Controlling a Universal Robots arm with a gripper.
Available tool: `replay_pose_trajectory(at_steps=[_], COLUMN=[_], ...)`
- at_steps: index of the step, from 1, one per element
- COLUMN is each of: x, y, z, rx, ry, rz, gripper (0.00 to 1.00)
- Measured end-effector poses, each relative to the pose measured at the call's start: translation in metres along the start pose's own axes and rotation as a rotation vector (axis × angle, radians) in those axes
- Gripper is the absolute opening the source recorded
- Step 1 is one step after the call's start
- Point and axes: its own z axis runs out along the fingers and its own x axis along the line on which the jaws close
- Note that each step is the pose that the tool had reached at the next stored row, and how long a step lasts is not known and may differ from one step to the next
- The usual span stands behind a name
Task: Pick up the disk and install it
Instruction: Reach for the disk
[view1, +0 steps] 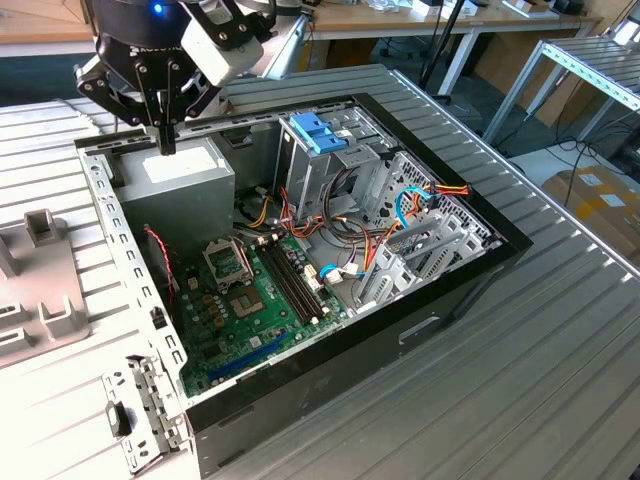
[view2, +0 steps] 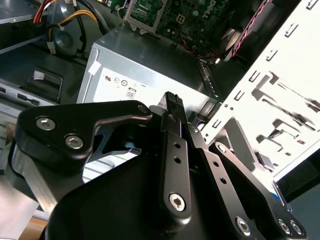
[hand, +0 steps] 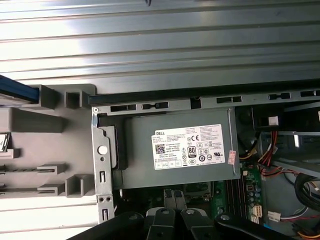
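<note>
Gripper (view1: 165, 140), upper left of the exterior view, clenched and empty above the grey metal box (view1: 185, 185). Disk (hand: 17, 93) sits in the fixture (hand: 30, 122) beside the case (view1: 450, 300). Judged rigid and shock-sensitive; best gripped across its blue rails.

A ribbed grey metal table (view1: 560, 330) carries an open computer case (view1: 330, 385), lying on its side with its inside facing up. Just beside the case, on the exterior view's left, a pale grey moulded fixture (view1: 40, 290) lies flat on the same table.
</note>
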Motion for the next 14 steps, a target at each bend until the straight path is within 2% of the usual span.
replay_pose_trajectory(at_steps=[14], x=[0.0094], y=[-0.0007], z=[-0.0003], rx=[0.0001], ry=[0.0001], rz=[0.000], gripper=[0.11])
